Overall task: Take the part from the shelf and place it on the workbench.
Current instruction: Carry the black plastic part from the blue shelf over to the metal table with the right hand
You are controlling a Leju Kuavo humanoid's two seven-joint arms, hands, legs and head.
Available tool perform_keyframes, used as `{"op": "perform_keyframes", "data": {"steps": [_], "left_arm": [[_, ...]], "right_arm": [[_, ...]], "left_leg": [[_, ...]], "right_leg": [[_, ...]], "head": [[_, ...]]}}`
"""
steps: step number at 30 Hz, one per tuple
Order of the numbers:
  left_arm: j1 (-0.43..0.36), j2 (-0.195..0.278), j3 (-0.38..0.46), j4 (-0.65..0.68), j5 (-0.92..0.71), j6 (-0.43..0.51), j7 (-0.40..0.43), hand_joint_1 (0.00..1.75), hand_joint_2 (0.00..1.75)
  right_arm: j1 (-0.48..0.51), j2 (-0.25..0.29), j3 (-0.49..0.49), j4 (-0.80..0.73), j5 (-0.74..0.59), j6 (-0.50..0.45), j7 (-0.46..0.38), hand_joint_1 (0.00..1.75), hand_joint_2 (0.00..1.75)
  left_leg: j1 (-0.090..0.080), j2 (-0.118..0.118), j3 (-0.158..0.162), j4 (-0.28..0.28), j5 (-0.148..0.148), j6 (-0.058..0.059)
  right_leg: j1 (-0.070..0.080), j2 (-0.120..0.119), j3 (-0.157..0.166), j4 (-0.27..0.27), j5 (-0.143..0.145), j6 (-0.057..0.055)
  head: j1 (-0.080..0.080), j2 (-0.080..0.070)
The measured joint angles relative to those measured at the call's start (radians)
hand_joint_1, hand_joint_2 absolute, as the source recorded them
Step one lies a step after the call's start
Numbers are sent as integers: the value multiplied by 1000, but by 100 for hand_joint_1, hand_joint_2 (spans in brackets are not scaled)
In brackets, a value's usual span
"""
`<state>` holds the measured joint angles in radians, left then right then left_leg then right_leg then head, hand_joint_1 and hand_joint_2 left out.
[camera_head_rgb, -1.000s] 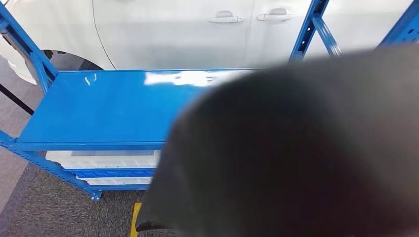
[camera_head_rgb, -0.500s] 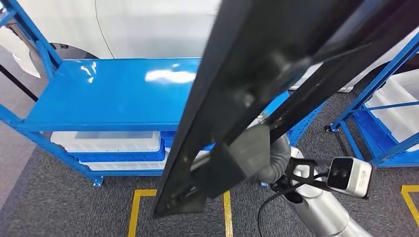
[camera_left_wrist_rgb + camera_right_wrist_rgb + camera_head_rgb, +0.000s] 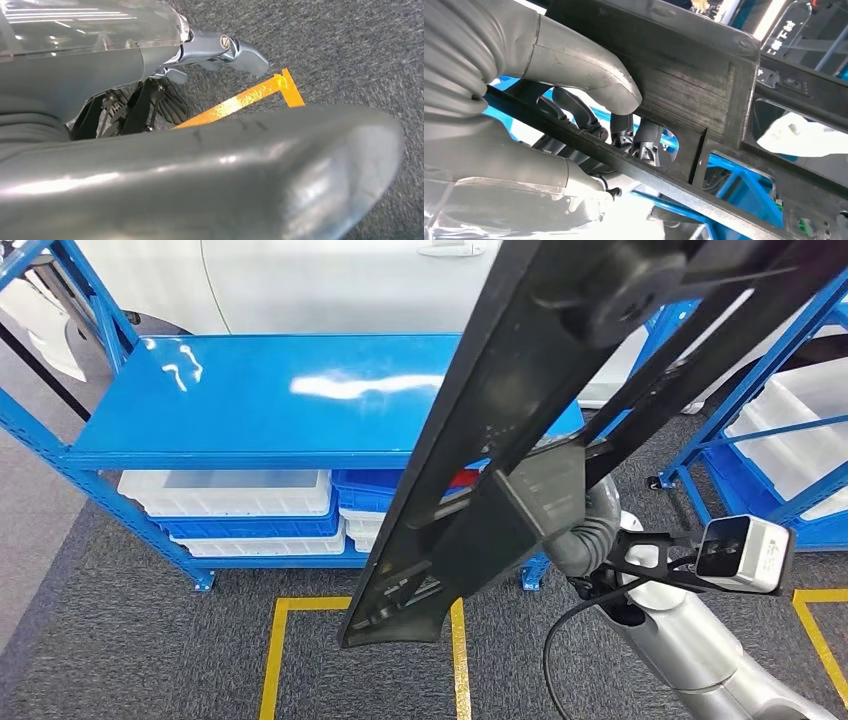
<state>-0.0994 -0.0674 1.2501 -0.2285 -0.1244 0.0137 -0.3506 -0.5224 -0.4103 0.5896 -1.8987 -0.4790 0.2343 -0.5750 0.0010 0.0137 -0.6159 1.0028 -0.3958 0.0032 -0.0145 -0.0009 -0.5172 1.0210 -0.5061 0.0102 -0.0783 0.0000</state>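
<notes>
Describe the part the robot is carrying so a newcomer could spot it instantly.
Start at the blue shelf by the white car. In front of it, the right hand holds a long black part slanting across the view. It is the one black, frame-like piece among blue racks and white bins.

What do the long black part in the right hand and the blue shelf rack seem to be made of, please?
The black part, gripped by the right hand, looks like moulded matte plastic: dull, finely textured faces, ribs and cut-outs. The blue shelf rack looks like painted or powder-coated sheet metal: its glossy top mirrors the lights, and its posts are perforated.
</notes>
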Motion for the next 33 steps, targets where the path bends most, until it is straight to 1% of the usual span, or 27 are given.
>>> {"op": "perform_keyframes", "data": {"steps": [2, 3, 4, 5, 7, 8, 9, 10, 11, 12, 13, 14, 15, 17, 19, 20, 22, 23, 24, 25, 26, 27, 28, 29, 30, 31, 33], "left_arm": [[0, 1, 0, 0, 0, 1, -1, 0, 0], [1, 2, 0, 0, 0, 1, -1, 0, 0], [2, 2, 0, 0, 0, 1, -1, 0, 0], [2, 3, 0, 0, 0, 2, -1, 0, 0], [4, 2, 0, 0, 0, 1, -1, 0, 0], [5, 2, 0, 0, 0, 1, -1, 0, 0], [5, 2, 0, 0, 0, 1, -1, 0, 0], [6, 3, 0, 0, 0, 2, -1, 0, 0], [6, 3, 0, 0, 0, 2, -1, 0, 0], [6, 3, 0, 0, 0, 3, 0, 0, 0], [6, 3, 1, 0, 0, 6, 1, 0, 0], [6, 3, 1, 0, 0, 9, 2, 0, 0], [6, 2, 2, 0, 0, 13, 1, 0, 0], [8, 0, 3, 0, -1, 16, -8, 0, 0], [11, -6, 5, 0, -2, 16, -19, 0, 0], [12, -8, 6, 0, -1, 15, -23, 0, 0], [14, -10, 8, 0, 0, 11, -26, 0, 0], [15, -11, 9, 0, 1, 9, -25, 0, 0], [15, -12, 9, 0, 1, 7, -25, 0, 0], [16, -13, 10, 0, 1, 4, -24, 0, 0], [16, -14, 10, 0, 1, 1, -22, 0, 0], [17, -15, 10, 0, 1, -1, -21, 0, 0], [16, -17, 10, 0, 1, -4, -20, 0, 0], [14, -18, 10, 0, 1, -6, -19, 0, 0], [11, -19, 10, 0, 1, -7, -19, 0, 0], [10, -19, 10, 0, 1, -9, -19, 0, 0], [9, -16, 10, 0, 1, -12, -18, 0, 0]], "right_arm": [[-1, -6, 0, 0, -2, 0, -1, 175, 175], [-2, -7, 0, 0, -3, 0, -1, 175, 175], [-3, -8, 1, 1, -3, 0, -2, 175, 175], [-4, -9, 1, 1, -3, 0, -2, 175, 175], [-5, -10, 2, 1, -3, 1, -2, 175, 175], [-4, -10, 3, 2, -3, 1, -1, 175, 175], [-4, -10, 4, 3, -3, 1, -1, 175, 175], [-4, -10, 6, 5, -3, 1, -2, 175, 175], [-4, -11, 6, 6, -4, 1, -2, 175, 175], [-4, -11, 7, 7, -5, 1, -5, 175, 175], [-5, -12, 7, 7, -8, 1, -10, 175, 175], [-4, -13, 7, 8, -10, 3, -20, 175, 175], [0, -14, 7, 10, -4, 8, -36, 175, 175], [35, -14, 2, 12, 42, 38, -80, 175, 175], [105, 0, -17, 8, 135, 92, -108, 175, 175], [144, 13, -30, 3, 183, 117, -112, 175, 175], [220, 44, -59, -14, 257, 150, -112, 175, 175], [257, 59, -74, -26, 282, 160, -112, 175, 175], [294, 73, -91, -39, 306, 169, -112, 175, 175], [332, 87, -107, -55, 331, 177, -112, 175, 175], [367, 101, -121, -73, 359, 184, -112, 175, 175], [399, 112, -132, -91, 386, 189, -112, 175, 175], [424, 122, -139, -110, 413, 189, -112, 175, 175], [440, 131, -141, -126, 437, 183, -112, 175, 175], [449, 138, -138, -139, 457, 171, -112, 175, 175], [449, 142, -133, -149, 474, 151, -112, 175, 175], [421, 145, -110, -156, 487, 98, -112, 175, 175]], "left_leg": [[1, -1, -5, 2, 7, -12], [2, -2, -10, 10, -1, -17], [4, -3, -20, 33, -20, -22], [6, -5, -39, 79, -53, -28], [10, -6, -91, 219, -129, -37], [13, -6, -111, 278, -151, -41], [14, -6, -115, 304, -153, -44], [17, -6, -99, 286, -134, -47], [19, -5, -65, 229, -102, -48], [22, -5, -24, 152, -71, -48], [21, -6, 14, 84, -51, -45], [19, -7, 39, 36, -41, -41], [17, -8, 50, 11, -43, -35], [14, -10, 52, 1, -45, -20], [17, -12, 55, -9, -42, -4], [19, -12, 56, -14, -40, 4], [16, -11, 55, -15, -39, 14], [14, -12, 55, -15, -40, 16], [12, -12, 55, -14, -40, 17], [11, -14, 56, -12, -41, 17], [10, -19, 56, -10, -43, 16], [10, -24, 56, -7, -45, 14], [8, -29, 53, -1, -48, 10], [6, -34, 49, 4, -50, 5], [6, -36, 44, 8, -51, 0], [6, -39, 40, 10, -50, -6], [8, -45, 36, 13, -50, -18]], "right_leg": [[1, -1, -1, -11, 4, -12], [-1, -2, -3, -14, 9, -19], [-3, -4, -7, -16, 15, -27], [-5, -6, -11, -18, 21, -33], [-5, -6, -21, -17, 28, -37], [-5, -6, -25, -17, 31, -36], [-6, -6, -28, -16, 33, -34], [-7, -6, -29, -16, 35, -32], [-8, -5, -29, -15, 35, -30], [-9, -5, -29, -14, 34, -27], [-9, -4, -31, -13, 34, -22], [-9, -4, -34, -12, 35, -16], [-8, -4, -36, -12, 37, -10], [-6, -5, -38, -14, 40, 2], [-7, -6, -47, 7, 19, 11], [-7, -5, -65, 46, -6, 12], [-8, -3, -129, 175, -69, 12], [-8, -2, -159, 235, -89, 12], [-8, -2, -177, 269, -90, 11], [-8, -2, -175, 262, -72, 9], [-8, 1, -157, 220, -39, 7], [-8, 10, -127, 155, -2, 2], [-8, 25, -96, 90, 25, -2], [-8, 38, -75, 44, 39, -4], [-6, 47, -65, 19, 43, -5], [-5, 49, -63, 12, 41, -5], [-7, 37, -64, 7, 46, -13]], "head": [[0, 0], [0, 0], [0, 0], [0, 0], [0, 0], [0, 0], [0, 0], [0, 0], [0, 0], [0, 0], [0, 0], [0, 0], [0, 0], [0, 0], [0, 0], [0, 0], [0, 0], [0, 0], [0, 0], [0, 0], [0, 0], [0, 0], [0, 0], [0, 0], [0, 0], [0, 0], [0, 0]]}}
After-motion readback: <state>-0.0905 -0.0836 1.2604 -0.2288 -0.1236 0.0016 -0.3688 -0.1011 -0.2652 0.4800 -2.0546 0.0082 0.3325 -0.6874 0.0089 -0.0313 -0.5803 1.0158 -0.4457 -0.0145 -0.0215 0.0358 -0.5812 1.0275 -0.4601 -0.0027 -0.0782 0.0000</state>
